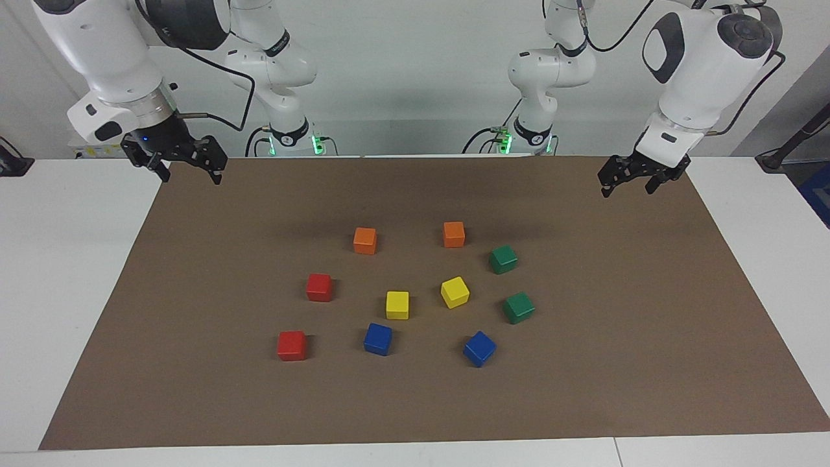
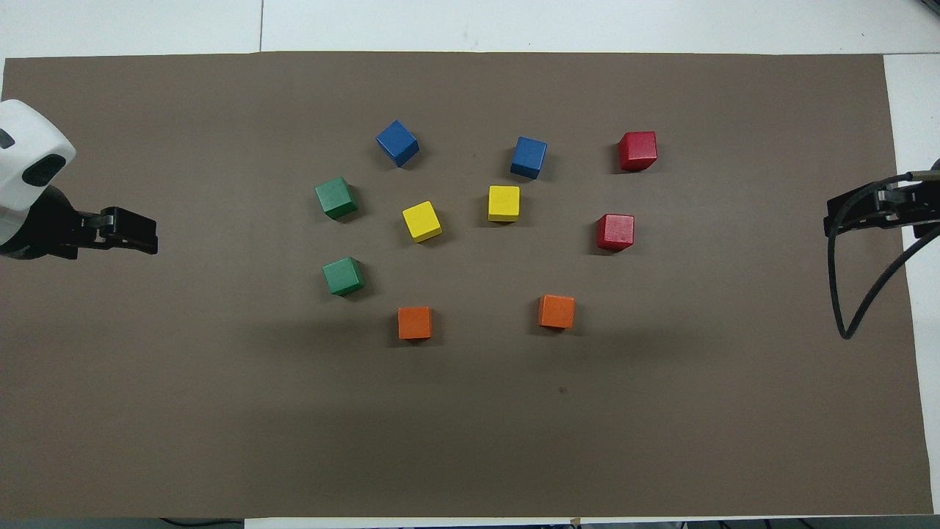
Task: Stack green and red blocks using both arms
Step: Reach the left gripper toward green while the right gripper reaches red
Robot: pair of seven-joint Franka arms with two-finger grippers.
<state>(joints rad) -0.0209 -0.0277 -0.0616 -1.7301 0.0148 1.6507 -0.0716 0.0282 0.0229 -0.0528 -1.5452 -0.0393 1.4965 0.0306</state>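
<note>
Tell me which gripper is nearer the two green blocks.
Left. The left gripper hangs open over the mat's edge at the green blocks' end; the right gripper, also open, waits over the red blocks' end.

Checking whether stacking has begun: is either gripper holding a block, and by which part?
Nothing is held. The left gripper and right gripper hang open over the mat's ends, apart from every block.

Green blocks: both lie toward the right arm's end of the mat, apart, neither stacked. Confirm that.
Wrong end. The two green blocks lie toward the left arm's end of the mat, apart, neither stacked; the facing view shows it.
</note>
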